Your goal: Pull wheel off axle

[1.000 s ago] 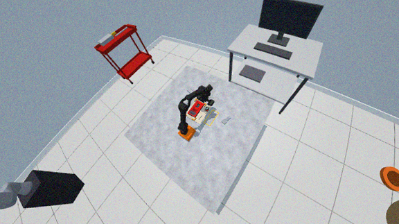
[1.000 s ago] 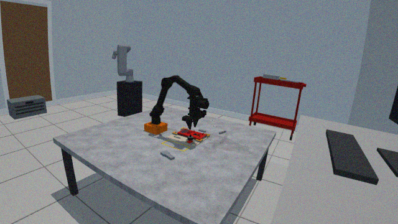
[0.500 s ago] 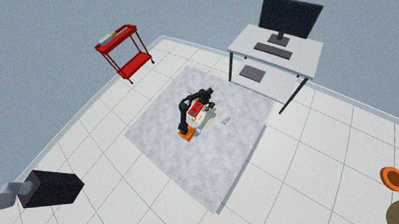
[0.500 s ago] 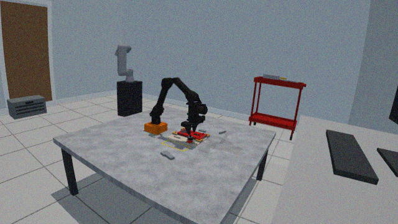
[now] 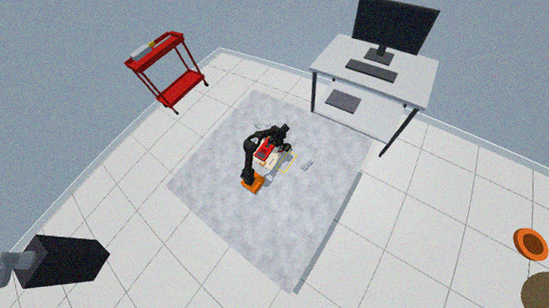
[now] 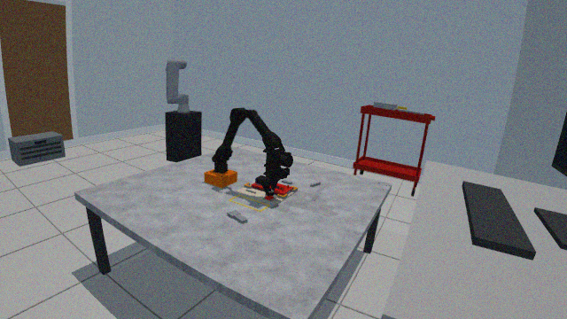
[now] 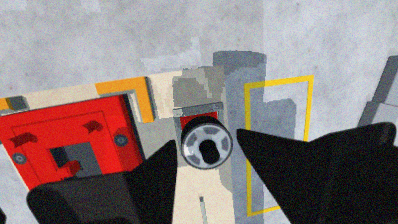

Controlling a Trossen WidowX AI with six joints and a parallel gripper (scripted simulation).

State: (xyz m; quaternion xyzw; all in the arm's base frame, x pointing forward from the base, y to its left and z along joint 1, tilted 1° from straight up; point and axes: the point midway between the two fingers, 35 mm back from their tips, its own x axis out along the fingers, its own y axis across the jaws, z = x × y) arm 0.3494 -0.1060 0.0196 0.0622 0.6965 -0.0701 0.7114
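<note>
Wrist view: we look straight down on the wheel (image 7: 206, 147), its flat spoked face toward us, its axis upright along the axle, at the edge of the cream board (image 7: 202, 192) beside the red block (image 7: 70, 142). Our gripper (image 7: 206, 150) straddles it, fingers parted, gripping nothing. The yellow outline (image 7: 276, 145) lies just beside.

I'm seeing a grey table (image 6: 177, 230) carrying the arm's orange base (image 6: 220, 178) and a cream board (image 6: 248, 191). A yellow outline (image 6: 248, 205) and small grey block (image 6: 237, 216) are lying beside it.
</note>
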